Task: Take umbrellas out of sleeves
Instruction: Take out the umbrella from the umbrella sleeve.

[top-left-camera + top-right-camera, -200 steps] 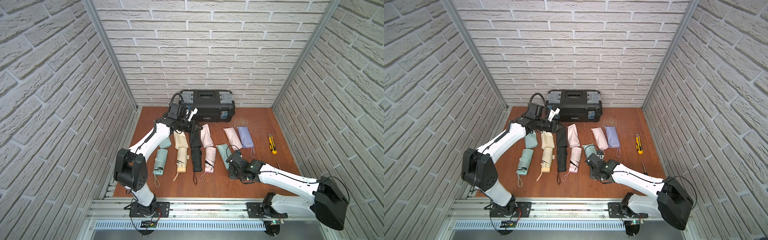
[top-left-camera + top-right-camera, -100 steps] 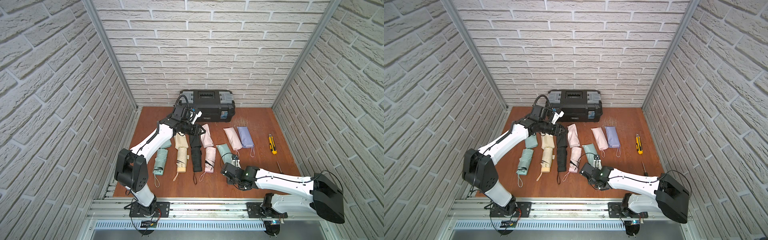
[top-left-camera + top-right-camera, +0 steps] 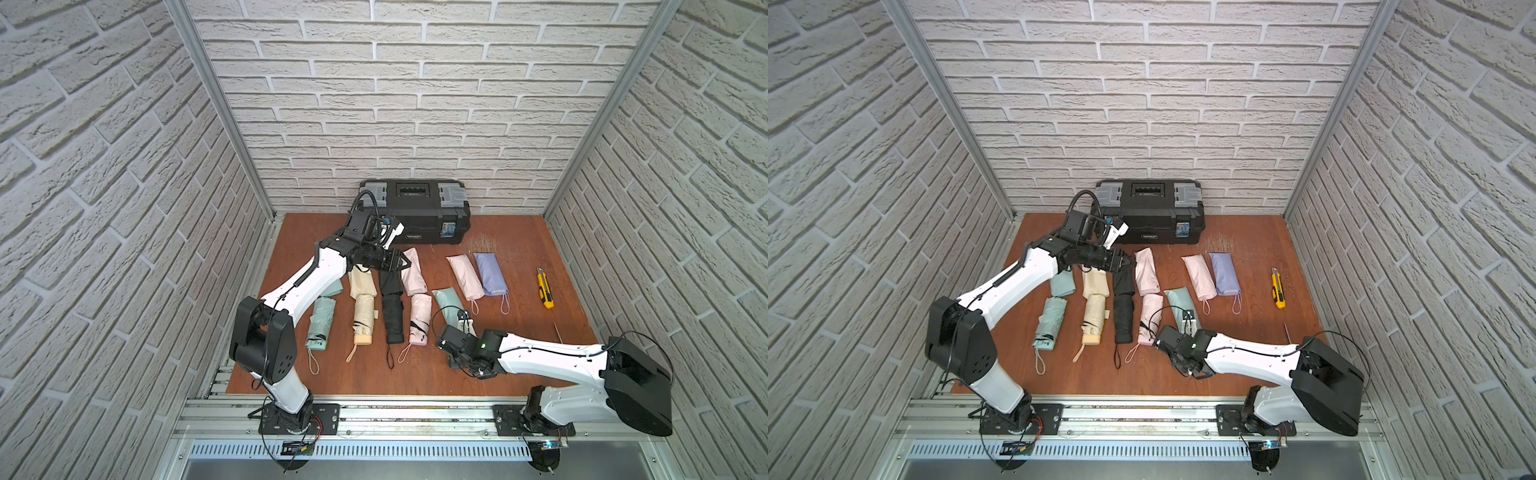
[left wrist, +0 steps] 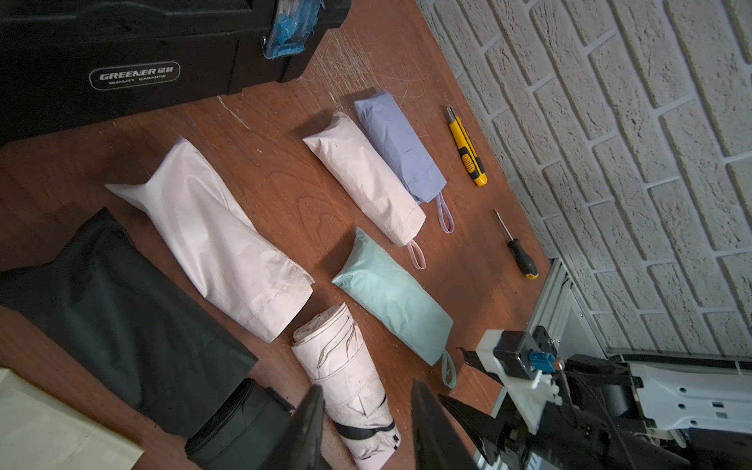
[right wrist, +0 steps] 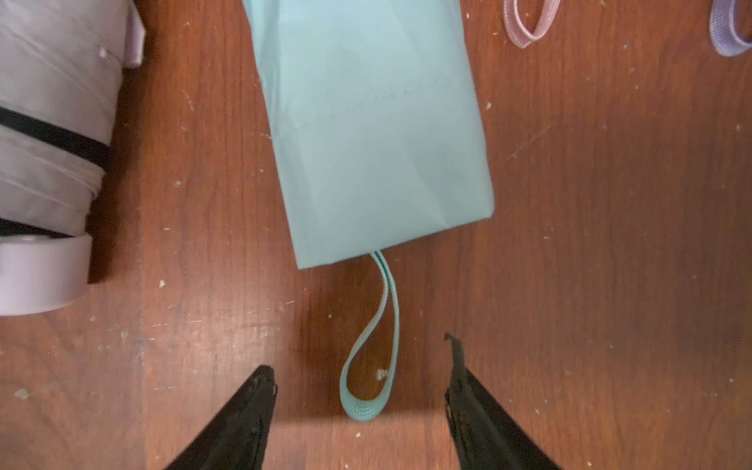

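My right hand (image 5: 360,360): just spread wider, jaws now straddling the wrist loop (image 5: 368,403), nothing pinched yet | mint sleeve (image 5: 366,122): looks full, mid-desk (image 5: 610,285) toward front edge, beside bare pink umbrella (image 5: 49,122) | next, I judge: pinch loop, pull | my left hand (image 4: 366,386): part-spread, empty.

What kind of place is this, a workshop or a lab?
Probably a robot test booth: brick-pattern panels box in a wooden tabletop, the left arm and right arm are bolted to an aluminium rail, plus a black toolbox.
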{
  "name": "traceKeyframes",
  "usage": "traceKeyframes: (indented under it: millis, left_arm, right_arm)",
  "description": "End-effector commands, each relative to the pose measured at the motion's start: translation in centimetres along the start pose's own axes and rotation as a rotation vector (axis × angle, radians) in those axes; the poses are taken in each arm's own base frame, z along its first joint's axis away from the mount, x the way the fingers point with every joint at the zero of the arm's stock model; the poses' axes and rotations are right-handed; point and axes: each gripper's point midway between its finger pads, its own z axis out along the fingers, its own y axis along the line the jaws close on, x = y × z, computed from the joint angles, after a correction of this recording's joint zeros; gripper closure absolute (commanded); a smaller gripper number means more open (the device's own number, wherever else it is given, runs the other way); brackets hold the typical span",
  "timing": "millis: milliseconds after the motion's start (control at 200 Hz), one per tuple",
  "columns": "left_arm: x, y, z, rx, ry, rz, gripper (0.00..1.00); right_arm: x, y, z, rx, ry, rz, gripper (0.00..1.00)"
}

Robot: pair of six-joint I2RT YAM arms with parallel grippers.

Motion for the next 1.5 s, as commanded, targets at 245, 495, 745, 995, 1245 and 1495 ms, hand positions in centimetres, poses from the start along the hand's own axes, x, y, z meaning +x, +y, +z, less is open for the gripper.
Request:
traceKeyframes:
  millis: [245,495,745,995,1245,1495]
  left_arm:
    - [-0.1,-0.4,0.5,-0.020,0.020,0.056,0.62]
    - [0.0,-0.6,0.5,-0.025,0.026,0.066,0.62]
    - [0.3,-1.1,0.7,-0.020,0.042,0.075,0.62]
    - [0.6,-1.5,0.7,-0.031,0.056,0.102,0.62]
    - [1.6,-0.6,1.7,-0.069,0.105,0.123,0.62]
    - [3.8,-0.5,5.8,-0.112,0.262,0.213,0.54]
  right_arm:
    - [0.0,0.4,1.1,-0.033,0.061,0.030,0.47]
    - [0.1,0.1,1.5,-0.011,0.086,0.040,0.54]
    - [0.3,-0.4,1.7,0.021,0.104,0.049,0.70]
    - [0.5,-2.8,1.3,0.017,0.117,0.134,0.89]
    - [0.5,-4.6,0.6,0.040,0.161,0.132,0.97]
    - [-0.1,-4.5,0.6,0.009,0.169,0.125,0.97]
